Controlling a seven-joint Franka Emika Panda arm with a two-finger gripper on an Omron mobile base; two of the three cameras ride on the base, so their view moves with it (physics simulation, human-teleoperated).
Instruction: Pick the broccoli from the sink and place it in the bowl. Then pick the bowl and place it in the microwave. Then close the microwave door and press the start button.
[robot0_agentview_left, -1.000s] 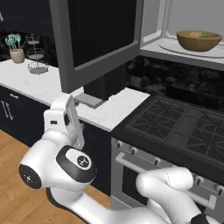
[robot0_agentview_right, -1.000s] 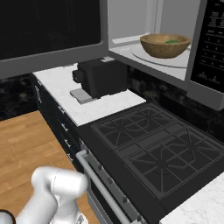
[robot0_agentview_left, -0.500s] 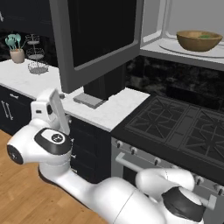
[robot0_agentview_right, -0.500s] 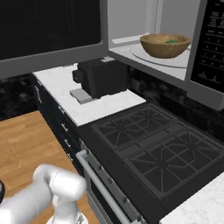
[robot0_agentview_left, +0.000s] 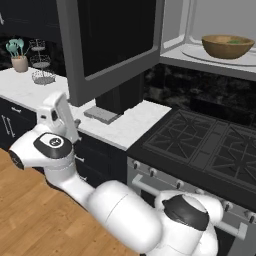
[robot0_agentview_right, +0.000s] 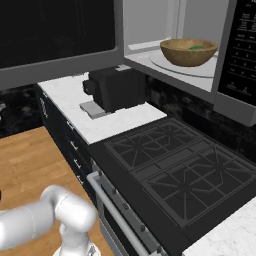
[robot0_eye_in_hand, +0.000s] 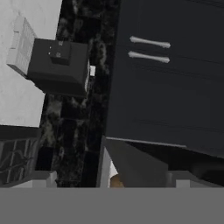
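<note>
The white arm's elbow swung low over the wooden floor (robot0_agentview_left: 30, 220), its hand (robot0_agentview_left: 56, 116) raised beside the dark lower cabinets (robot0_agentview_left: 95, 160). From the left base view I could only see the back of that hand; the fingers themselves were turned away from me. In the hand view the two finger tips (robot0_eye_in_hand: 41, 178) rose far apart at the bottom edge with nothing between them, so the pincer stood wide and empty.

Beyond it lay the white marble counter (robot0_agentview_left: 130, 125) and a black coffee machine (robot0_agentview_right: 117, 89) standing on it, its top half hidden in the left base view by the swung-out microwave door (robot0_agentview_left: 115, 45). Next to the counter sat the black stove (robot0_agentview_right: 175, 170) with its grates.

Higher and farther back, the microwave (robot0_agentview_right: 235, 65) stood open. The wooden bowl (robot0_agentview_left: 227, 46) rested on the glass turntable (robot0_agentview_right: 200, 67) inside. Only a small patch of green, the broccoli (robot0_agentview_right: 196, 47), peeked over the bowl's rim; most of it was hidden by the wall of the bowl.

At the far left of the counter a beige pot of utensils (robot0_agentview_left: 19, 56) and a wire stand (robot0_agentview_left: 42, 65) were too small to make out well.
</note>
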